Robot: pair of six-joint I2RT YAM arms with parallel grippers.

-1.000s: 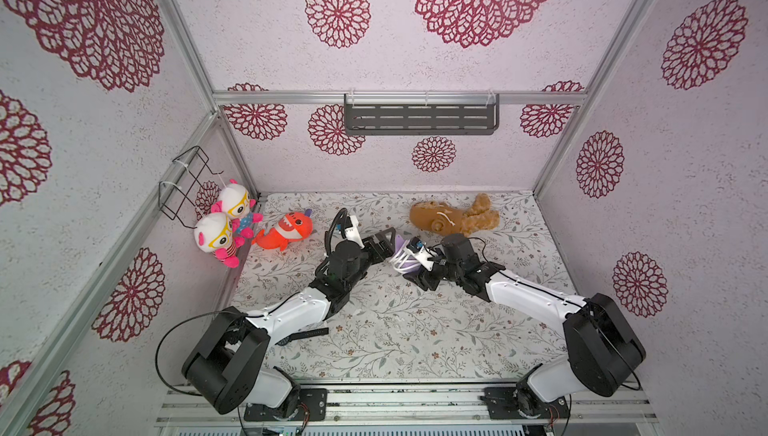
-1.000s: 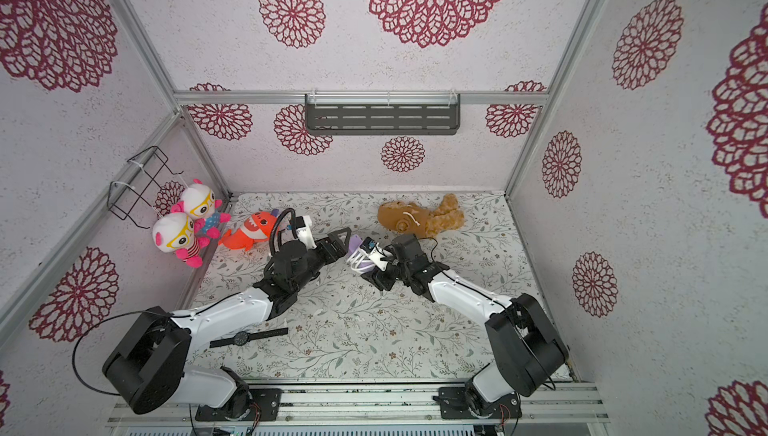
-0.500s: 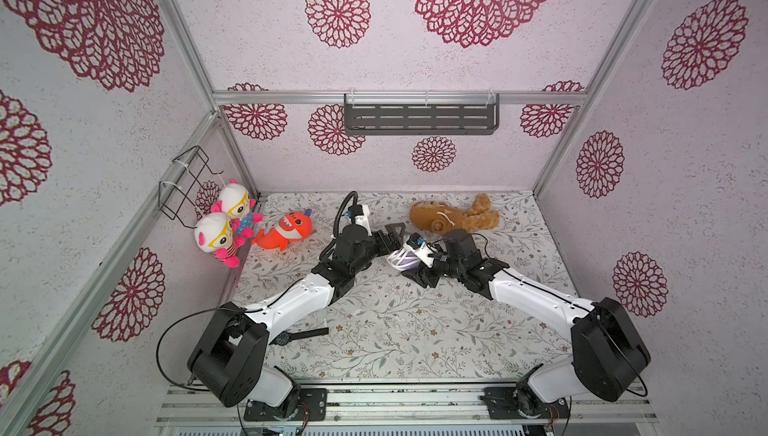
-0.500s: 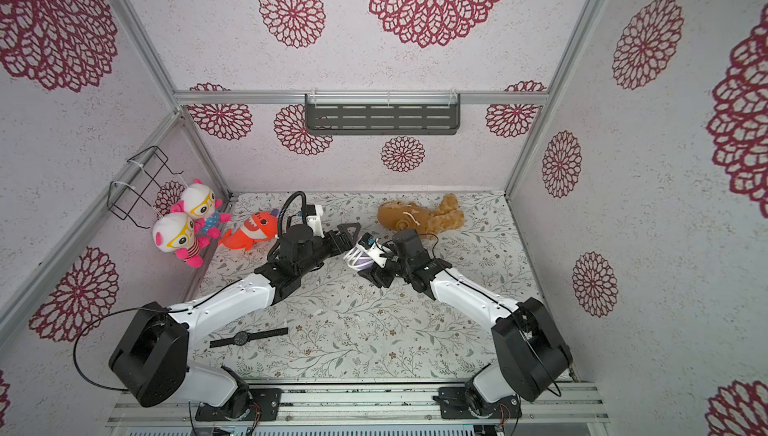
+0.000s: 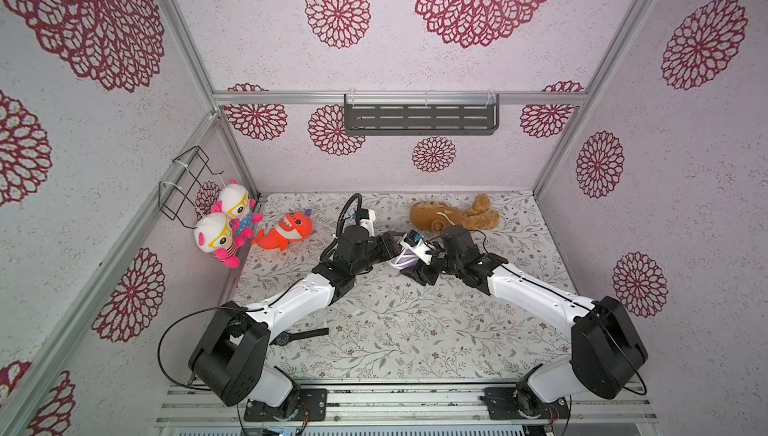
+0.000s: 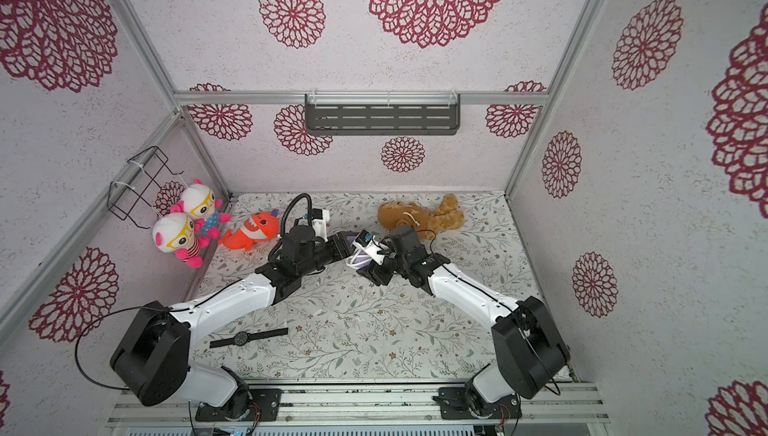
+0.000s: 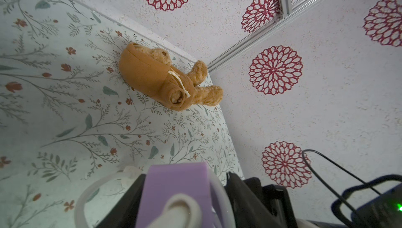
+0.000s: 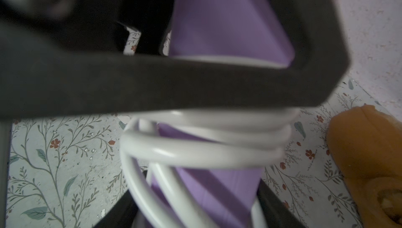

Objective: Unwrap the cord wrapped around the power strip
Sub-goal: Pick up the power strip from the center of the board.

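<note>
Covering the whole floor of the cell is the flowered table (image 5: 415, 330), and the two arms reach over it from the front edge and meet near its middle, toward the back wall.

The brown plush toy (image 5: 453, 215) lies close behind that meeting point. The orange plush fish (image 5: 286, 230) lies further to the left, and two white-and-pink dolls (image 5: 224, 222) lean in the left corner.

The power strip (image 5: 406, 262) is between the two grippers, just in front of the brown toy.

- The right gripper (image 5: 411, 269) has its jaws about half apart and holds the lavender body, one finger on each side.
- The left gripper (image 5: 390, 249) has the other end of the strip between its fingers. They seem to press on it, but the wrist view cuts them off, so this is not fully sure.

The cord (image 8: 206, 150) goes around the strip in several white loops, some tight and some hanging loose.

A black wristwatch (image 6: 245, 337) lies flat near the left arm's base.
</note>
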